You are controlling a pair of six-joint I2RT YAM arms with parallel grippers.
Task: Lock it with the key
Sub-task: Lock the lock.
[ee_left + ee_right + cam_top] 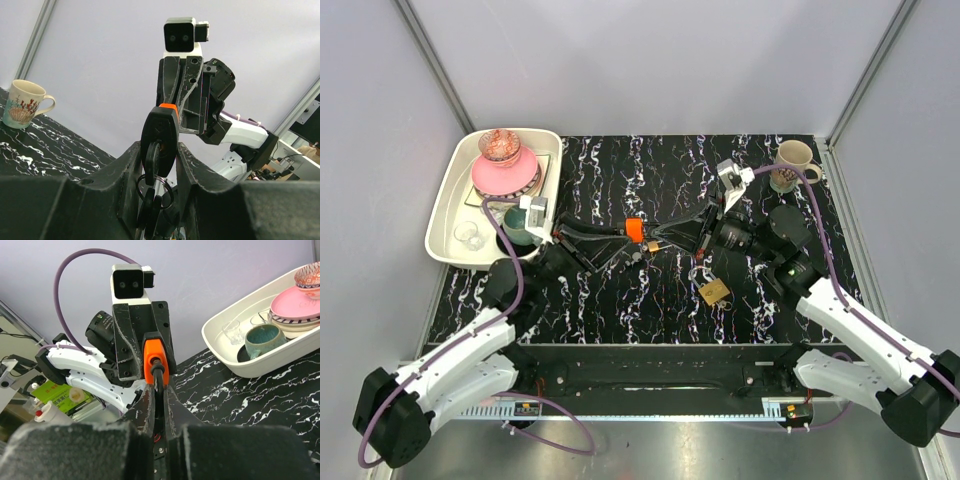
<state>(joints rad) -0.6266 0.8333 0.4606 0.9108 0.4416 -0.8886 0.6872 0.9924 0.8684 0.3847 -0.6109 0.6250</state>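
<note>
The padlock (634, 230) has a bright orange body and hangs in the air above the middle of the black marble table. My left gripper (623, 234) is shut on the dark key; in the left wrist view (159, 146) the padlock's body looks dark with an orange tip, and a ring of dark keys (156, 192) hangs under it. My right gripper (656, 243) meets it from the right. In the right wrist view (159, 386) it is shut on the dark shackle of the orange padlock (153, 359). A brass padlock (713, 291) lies on the table, apart from both grippers.
A white tray (445, 215) at the far left holds a pink plate (503, 176), a patterned bowl, a teal cup (264, 338) and small glasses. A cream mug (792, 163) stands at the far right corner, also in the left wrist view (22, 104).
</note>
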